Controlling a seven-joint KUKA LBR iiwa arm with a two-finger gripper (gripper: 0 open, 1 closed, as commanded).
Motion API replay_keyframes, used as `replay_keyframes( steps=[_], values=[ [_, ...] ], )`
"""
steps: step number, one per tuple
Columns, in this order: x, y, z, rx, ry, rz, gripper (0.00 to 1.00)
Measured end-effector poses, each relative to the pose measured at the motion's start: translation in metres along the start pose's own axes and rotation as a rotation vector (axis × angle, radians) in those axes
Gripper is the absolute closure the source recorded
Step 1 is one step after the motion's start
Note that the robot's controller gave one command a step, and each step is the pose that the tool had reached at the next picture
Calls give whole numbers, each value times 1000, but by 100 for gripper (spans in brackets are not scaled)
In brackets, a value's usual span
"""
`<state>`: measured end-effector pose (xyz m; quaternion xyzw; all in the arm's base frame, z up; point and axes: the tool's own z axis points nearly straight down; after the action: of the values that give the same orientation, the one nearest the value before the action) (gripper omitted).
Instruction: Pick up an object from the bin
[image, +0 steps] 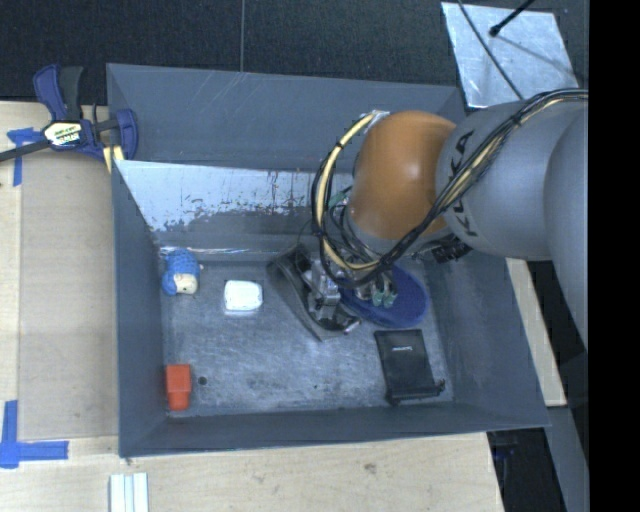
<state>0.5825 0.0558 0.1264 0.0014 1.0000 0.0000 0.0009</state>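
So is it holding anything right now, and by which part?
That can't be told: the gripper sits low in the bin, at the edge of a flat blue thing.

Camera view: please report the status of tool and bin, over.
Tool low in bin, right of middle. Blue flat disc just right of it, partly under arm. Black box in front; white lump off left.

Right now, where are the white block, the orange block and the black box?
white block (242, 297): camera view, top face.
orange block (178, 386): camera view, its middle.
black box (408, 365): camera view, top face.
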Motion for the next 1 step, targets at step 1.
replay_keyframes(
  steps=[1],
  values=[
    [7, 3, 8, -3, -2, 311, 100]
  ],
)
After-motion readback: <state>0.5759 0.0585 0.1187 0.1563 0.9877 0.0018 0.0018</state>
